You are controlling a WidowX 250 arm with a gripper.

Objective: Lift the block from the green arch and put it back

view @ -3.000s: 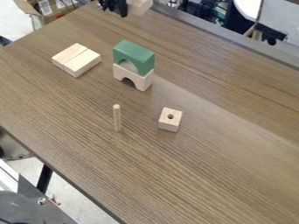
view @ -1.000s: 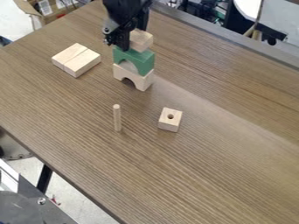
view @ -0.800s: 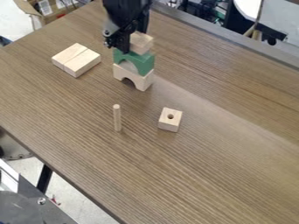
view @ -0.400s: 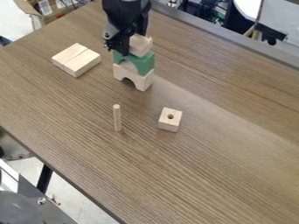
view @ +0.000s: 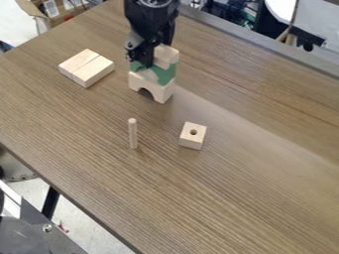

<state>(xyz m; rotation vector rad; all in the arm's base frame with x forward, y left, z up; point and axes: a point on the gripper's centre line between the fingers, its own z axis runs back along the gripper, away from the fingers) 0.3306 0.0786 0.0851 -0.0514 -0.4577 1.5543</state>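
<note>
In the upper middle of the frame, the black gripper [view: 159, 54] hangs down from the top edge, its jaws pinching a pale wooden block [view: 165, 55] between them. That block sits a little tilted in front of the upper part of the green arch [view: 167, 74], hiding some of it (whether the two actually touch, I can't tell from this angle). The green arch rests on a pale wooden arch [view: 159, 91], which stands on the brown table [view: 232, 193] with its opening at the bottom.

Toward the upper left of the frame, two flat pale blocks [view: 93, 72] lie side by side, close against each other. Near the centre, below the arches, a thin wooden peg [view: 133, 134] stands upright. To the right of the peg, and apart from it, is a small wooden block with a round hole [view: 191, 141] in its top.
</note>
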